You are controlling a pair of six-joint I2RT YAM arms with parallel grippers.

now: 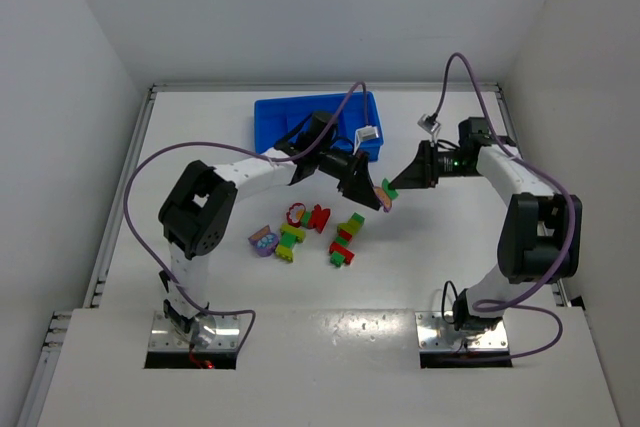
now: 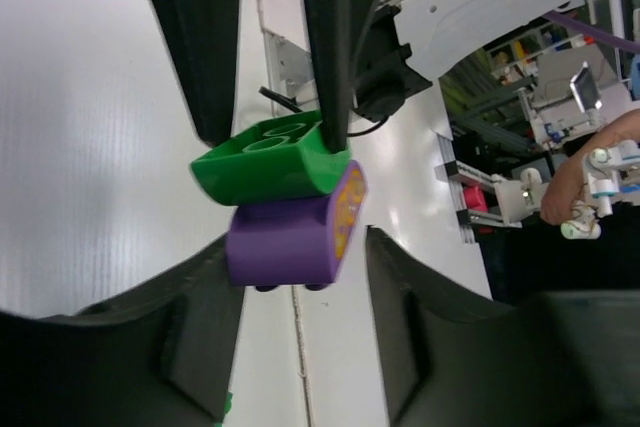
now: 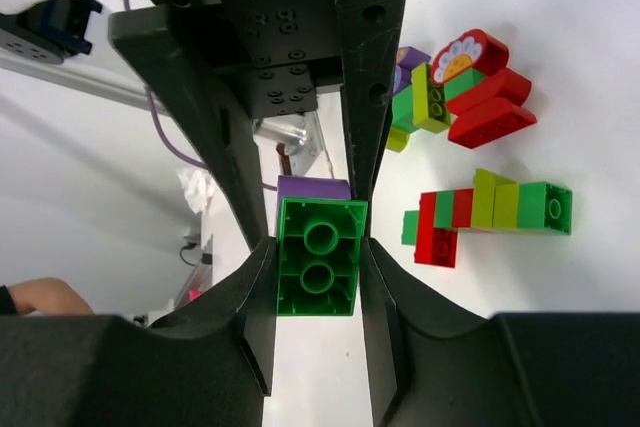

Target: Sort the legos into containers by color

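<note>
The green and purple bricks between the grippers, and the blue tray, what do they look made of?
Green brick: moulded plastic, slightly glossy; crisp edges, hollow studs. Purple brick: likely the same, smooth, rounded corners. Blue tray: probably hard plastic; uniform bright colour.

The green brick (image 3: pixel 318 257) and purple brick (image 2: pixel 280 244) are glossy, smooth plastic (so is the blue tray (image 1: pixel 270 127)). The fingers (image 3: pixel 230 327) look matt black, the table (image 1: pixel 420 267) smooth matt white, and the base plates (image 1: pixel 225 335) bare metal.

green brick (image 3: pixel 316 269) | purple brick (image 2: pixel 283 243), yellow printed end | blue tray (image 1: pixel 275 125) | white table (image 1: pixel 420 267)
</note>
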